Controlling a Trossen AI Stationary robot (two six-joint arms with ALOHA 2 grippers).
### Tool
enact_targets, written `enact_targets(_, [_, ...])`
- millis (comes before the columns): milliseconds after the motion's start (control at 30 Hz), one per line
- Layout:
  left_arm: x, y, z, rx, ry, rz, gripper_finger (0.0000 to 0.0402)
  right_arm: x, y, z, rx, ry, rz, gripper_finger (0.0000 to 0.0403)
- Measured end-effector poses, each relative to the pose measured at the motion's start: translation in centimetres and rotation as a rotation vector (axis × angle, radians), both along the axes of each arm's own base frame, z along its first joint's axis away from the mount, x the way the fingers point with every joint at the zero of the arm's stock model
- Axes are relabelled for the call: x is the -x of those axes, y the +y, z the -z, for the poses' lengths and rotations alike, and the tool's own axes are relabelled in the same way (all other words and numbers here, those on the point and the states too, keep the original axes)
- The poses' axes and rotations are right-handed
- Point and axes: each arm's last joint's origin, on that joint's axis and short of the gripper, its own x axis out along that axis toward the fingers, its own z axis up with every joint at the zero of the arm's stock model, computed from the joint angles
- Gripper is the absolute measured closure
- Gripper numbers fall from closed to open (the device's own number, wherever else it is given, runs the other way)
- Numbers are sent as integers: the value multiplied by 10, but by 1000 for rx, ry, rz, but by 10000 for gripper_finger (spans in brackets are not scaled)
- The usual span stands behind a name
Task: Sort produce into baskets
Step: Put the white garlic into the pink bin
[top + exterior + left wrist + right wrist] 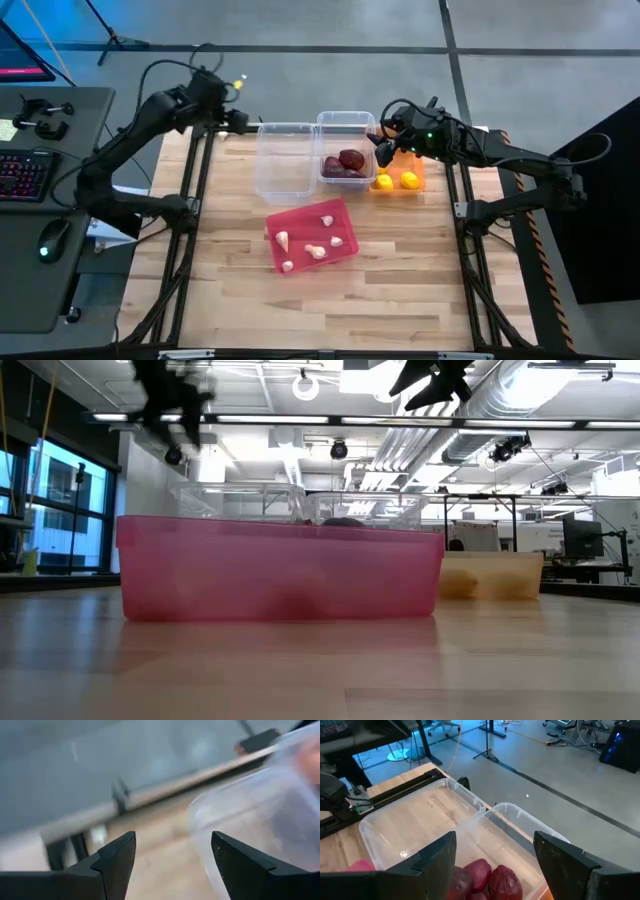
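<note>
**Sorting nearly done, both claws empty**

Basically, high view: pink basket (312,238) near mid-desk holds several garlic bulbs (317,252). Behind it, two clear bins side by side: the left clear bin (284,160) looks empty, the right clear bin (346,148) holds dark red onions (345,163). Orange basket (400,178) just right of that, lemons (396,181) inside. Left claw (238,118) sits at the far-left corner of the empty bin; right claw (384,135) hovers between the onion bin and orange basket.

Low view: pink basket wall fills the front, clear bins behind, orange basket off right; claws up high, too dark to judge.

Left wrist view: fingers spread, nothing between them, clear bin rim just ahead.

Right wrist view: fingers apart, empty, onions right below.

Risk: left claw so close to the light empty bin could clip its rim and shove or tip it; right claw dropping could nudge onions or snag the shared bin edge.
</note>
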Motion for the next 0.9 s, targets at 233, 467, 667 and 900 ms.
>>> enact_targets(233, [30, 22, 92, 312, 15, -271, 157, 0, 1, 0, -7, -2, -17, 146])
enact_targets(467, [25, 29, 126, 208, -9, -438, 157, 0, -2, -1, 13, 0, -13, 146])
enact_targets(667, [17, 58, 143, 144, -28, -517, 163, 2, -7, -2, 18, -6, 7, 146])
enact_targets(900, [22, 100, 164, 216, 22, -603, 170, 1, -9, -3, 2, -36, 21, 146])
